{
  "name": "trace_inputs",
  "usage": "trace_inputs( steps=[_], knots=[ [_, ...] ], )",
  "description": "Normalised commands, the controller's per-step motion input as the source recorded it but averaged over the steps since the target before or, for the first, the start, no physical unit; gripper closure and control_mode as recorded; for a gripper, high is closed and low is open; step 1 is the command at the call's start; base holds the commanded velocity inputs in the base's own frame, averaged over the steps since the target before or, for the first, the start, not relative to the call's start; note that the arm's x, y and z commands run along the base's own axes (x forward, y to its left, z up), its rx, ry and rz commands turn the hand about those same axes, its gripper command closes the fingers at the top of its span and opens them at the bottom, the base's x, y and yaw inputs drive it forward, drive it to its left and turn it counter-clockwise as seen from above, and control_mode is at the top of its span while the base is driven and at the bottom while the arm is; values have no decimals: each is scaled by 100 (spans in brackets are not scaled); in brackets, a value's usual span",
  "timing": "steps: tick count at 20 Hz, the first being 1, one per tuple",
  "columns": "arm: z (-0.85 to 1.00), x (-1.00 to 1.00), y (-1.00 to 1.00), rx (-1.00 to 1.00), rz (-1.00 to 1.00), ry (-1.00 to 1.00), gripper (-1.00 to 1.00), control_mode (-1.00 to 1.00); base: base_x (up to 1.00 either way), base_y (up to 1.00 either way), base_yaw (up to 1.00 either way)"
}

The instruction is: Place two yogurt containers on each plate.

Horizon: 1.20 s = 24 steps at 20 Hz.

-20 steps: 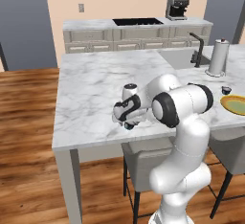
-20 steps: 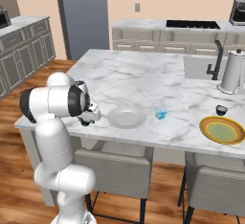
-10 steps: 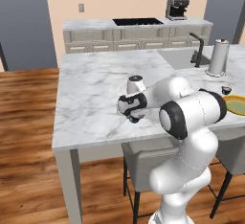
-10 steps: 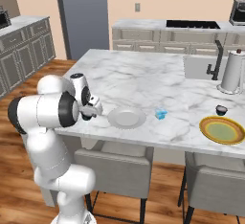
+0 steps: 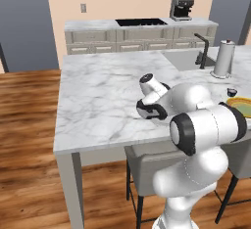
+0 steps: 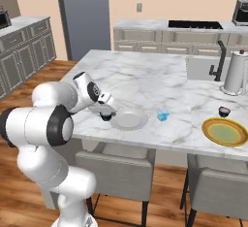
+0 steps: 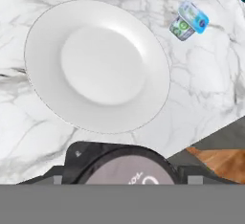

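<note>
Marble covers the island worktop (image 6: 145, 83) in a kitchen with grey cabinets and a wooden floor. At its near edge the pincer (image 6: 105, 116) pinches a dark yogurt cup (image 7: 127, 169) just beside the white plate (image 7: 98, 65). Past that plate lies a blue tub (image 7: 188, 21); the yellow-rimmed plate (image 6: 224, 132) and another dark cup (image 6: 224, 111) sit well apart.

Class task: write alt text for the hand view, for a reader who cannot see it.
A plain white plate lies bare on a marble counter, seen from above. A dark yogurt cup with a pale top sits at the bottom edge, close to the camera, and a small light-blue yogurt tub lies tipped beyond the plate.
</note>
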Motion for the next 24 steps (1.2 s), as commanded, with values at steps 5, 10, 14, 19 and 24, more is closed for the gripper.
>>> trace_inputs(
  steps=[5,10,14,19,24],
  knots=[
    [-2,62,-91,2,-8,8,100,-100,0,0,0],
    [-43,73,0,1,-3,7,100,-100,0,0,0],
    [-64,83,19,0,-5,3,100,-100,0,0,0],
    [-43,47,9,1,-2,1,-100,-100,0,0,0],
    [33,0,0,0,-1,0,-100,-100,0,0,0]
  ],
)
